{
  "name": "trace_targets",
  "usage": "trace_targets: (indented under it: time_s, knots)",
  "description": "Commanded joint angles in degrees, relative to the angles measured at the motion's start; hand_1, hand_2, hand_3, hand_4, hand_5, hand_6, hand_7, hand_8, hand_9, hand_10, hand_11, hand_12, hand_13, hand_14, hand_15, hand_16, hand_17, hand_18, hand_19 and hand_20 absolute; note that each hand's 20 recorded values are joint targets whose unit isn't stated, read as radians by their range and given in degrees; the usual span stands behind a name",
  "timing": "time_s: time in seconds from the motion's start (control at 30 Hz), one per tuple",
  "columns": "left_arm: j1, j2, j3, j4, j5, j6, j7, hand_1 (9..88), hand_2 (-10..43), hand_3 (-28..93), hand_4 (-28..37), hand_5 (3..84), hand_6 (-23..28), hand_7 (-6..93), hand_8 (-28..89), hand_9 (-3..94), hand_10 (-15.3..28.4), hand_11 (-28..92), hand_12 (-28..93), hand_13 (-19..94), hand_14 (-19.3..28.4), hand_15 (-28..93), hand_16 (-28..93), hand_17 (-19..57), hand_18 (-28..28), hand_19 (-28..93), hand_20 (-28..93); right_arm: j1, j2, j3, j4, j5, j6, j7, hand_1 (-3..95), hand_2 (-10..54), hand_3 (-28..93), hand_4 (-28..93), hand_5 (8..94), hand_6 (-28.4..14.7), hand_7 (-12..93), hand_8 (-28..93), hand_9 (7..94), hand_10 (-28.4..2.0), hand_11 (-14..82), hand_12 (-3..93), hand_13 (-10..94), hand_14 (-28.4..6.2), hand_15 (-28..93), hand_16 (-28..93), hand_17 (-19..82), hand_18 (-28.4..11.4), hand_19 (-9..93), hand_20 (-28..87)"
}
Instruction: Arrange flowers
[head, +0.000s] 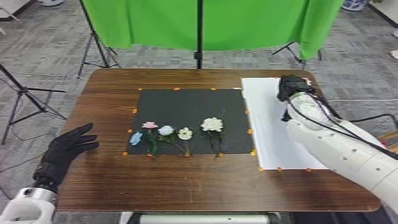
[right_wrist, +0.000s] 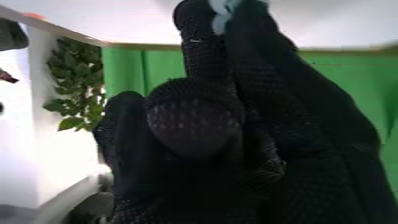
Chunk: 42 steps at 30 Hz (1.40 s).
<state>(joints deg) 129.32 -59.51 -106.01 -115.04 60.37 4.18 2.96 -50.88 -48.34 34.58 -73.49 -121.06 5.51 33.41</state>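
Five flowers lie on the dark mat (head: 191, 104), toward its near edge: blue flower (head: 135, 138) at the near left corner, then pink flower (head: 149, 125), pale flower (head: 166, 130), cream flower (head: 185, 133) and white flower (head: 211, 124), the last nearer the right edge. Heads point mainly to the far edge and stems to the near one, presumably to leave each stem free for picking. The white board (head: 271, 120), by the tabletop's right edge, is judged to be the working area. The right hand (head: 291, 87) is over its far end, near the tabletop's far right corner. Its fingers are extended and nearly together, the tips closed on a pale blue piece (right_wrist: 222, 17), probably part of a flower; whether a stem is held cannot be determined. The left hand (head: 62, 151) is at the tabletop's left edge, fingers loosely open and slightly parted, holding nothing, apparently parked clear of the work
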Motion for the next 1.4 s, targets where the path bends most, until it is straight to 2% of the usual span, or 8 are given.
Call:
trace_targets:
  time_s: [0.03,0.3,0.47,0.73,1.1,1.4]
  knots:
    - [0.8,-0.53,-0.3,-0.04,0.18,-0.26,-0.47,24.1,13.6,61,-28.3,41.4,5.4,7.7,-5,43.2,14.7,21,13,38,19.9,28,-1,5.4,16.2,20,21,-6.7,3.4,9.1,-10.7,13.4,7.0,1.0,63.3,-9.5,59,-16,76.2,-2.3,22,11,88.2,-9.8,7.8,38.1,91,-1.3,58,35,63,-13.1,93,51]
    - [1.1,-0.51,-0.7,-0.14,0.18,-0.5,-0.67,24.2,13.6,61,-28.3,41.3,5.4,7.7,-5,43.2,14.8,21,13,38,20.0,29,-1,5.5,16.2,20,21,-25.3,1.7,28.3,-28.8,34.0,13.8,-2.5,63.0,-9.5,59,-15,77.1,-2.1,21,11,89.7,-9.6,9.2,39.9,92,-0.8,58,36,64,-12.9,93,52]
    - [0.6,-0.34,-0.59,0.06,0.21,-0.82,-0.74,24.1,13.6,61,-28.3,41.3,5.3,7.8,-5,43.2,14.8,21,13,38,20.0,29,0,5.5,16.1,20,21,-33.2,-1.9,30.7,-34.2,36.7,13.8,-4.2,63.1,-9.5,59,-15,77.1,-2.2,21,12,90.1,-9.7,9.2,40.8,92,-0.7,57,36,64,-12.8,93,52]
    - [0.3,-0.05,-0.23,0.24,0.27,-1.16,-1.06,24.0,13.7,61,-28.3,41.4,5.4,7.9,-5,43.2,14.8,21,13,38,20.0,29,-1,5.5,16.2,19,21,-39.7,-5.9,29.6,-36.2,35.9,13.0,-4.4,62.7,-9.5,59,-15,77.2,-2.4,21,12,90.0,-9.8,9.1,41.2,92,-0.9,57,36,64,-12.8,93,52]
    - [-0.1,0.17,-0.12,0.46,0.36,-1.53,-1.31,23.9,13.7,61,-28.3,41.4,5.3,7.9,-5,43.2,14.8,21,13,38,20.0,29,-1,5.5,16.1,20,21,-41.3,-6.3,28.5,-36.9,35.3,12.6,-4.2,60.1,-9.5,59,-14,76.8,-2.6,21,12,89.5,-10.0,9.3,42.0,92,-1.0,57,37,64,-13.0,93,53]
    - [-0.3,0.15,-0.11,0.54,0.33,-1.8,-1.28,24.0,13.7,61,-28.3,41.4,5.2,7.9,-5,43.2,14.8,21,13,38,19.9,29,-1,5.4,16.2,20,21,-41.1,-6.0,27.7,-36.6,35.7,13.1,-5.5,52.8,-9.5,57,-13,72.0,-2.6,19,10,84.5,-11.3,21.6,35.7,91,-2.0,58,37,63,-14.2,93,55]
